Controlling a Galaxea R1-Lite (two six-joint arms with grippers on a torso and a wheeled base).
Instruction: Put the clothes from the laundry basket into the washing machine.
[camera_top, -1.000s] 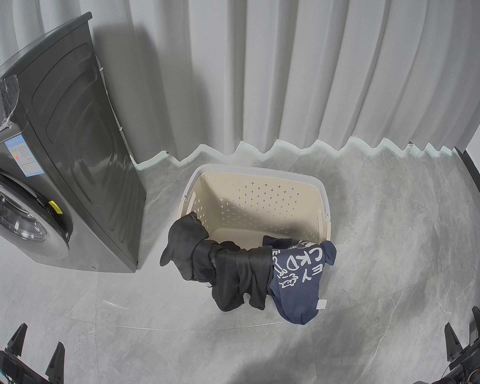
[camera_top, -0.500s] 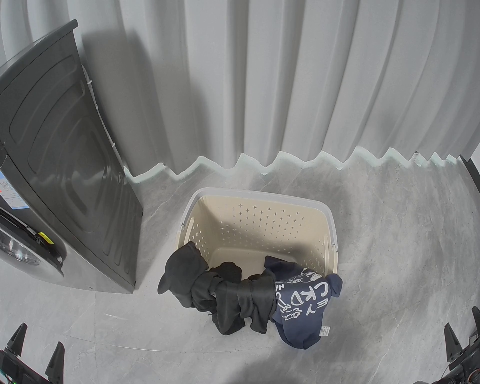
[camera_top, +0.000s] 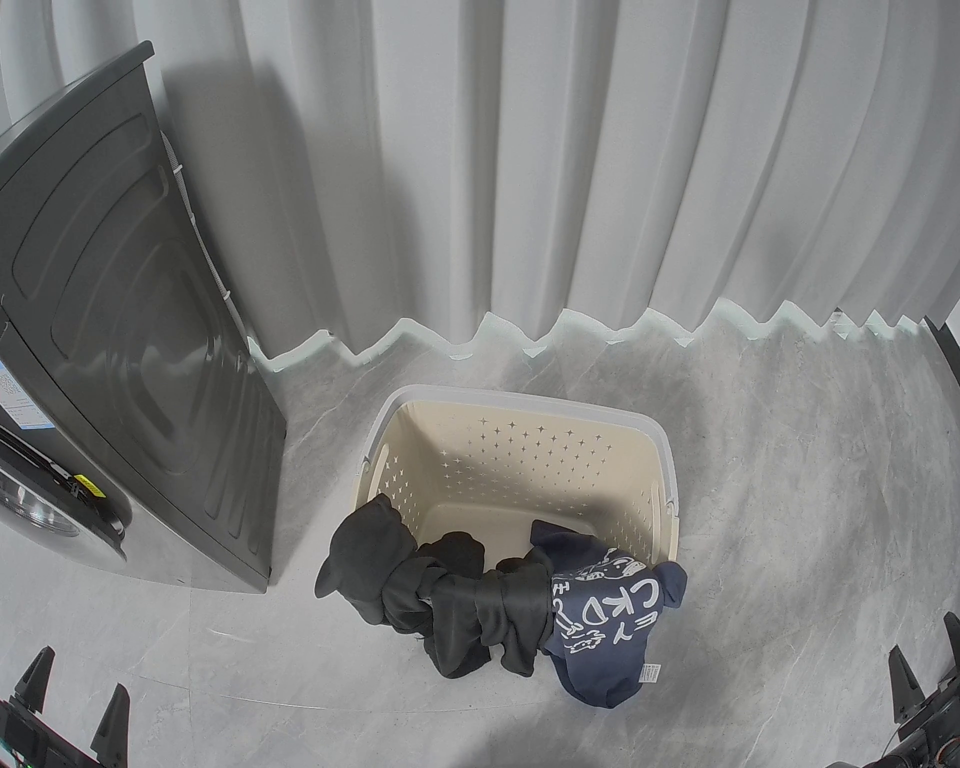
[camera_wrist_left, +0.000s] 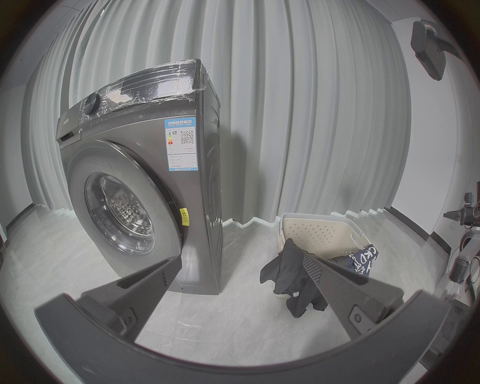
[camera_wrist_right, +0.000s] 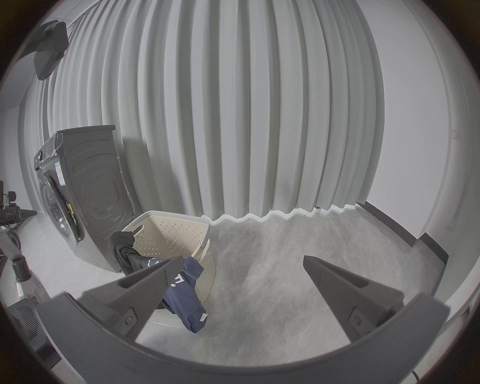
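Over the front rim of the laundry basket (camera_top: 520, 398) hang a black garment (camera_top: 450, 605) and a navy shirt (camera_top: 605, 640), soft, light and floppy, best pinched at a bunched fold, while the left gripper (camera_top: 80, 675) and right gripper (camera_top: 922, 642) wait with jaws open and empty.

head: high, looking steeply down on the cream perforated plastic laundry basket (camera_top: 520, 440) | left wrist: low, level, facing the dark grey front-loading washing machine (camera_wrist_left: 145, 120) | right wrist: low, level, basket nearer | all three share both
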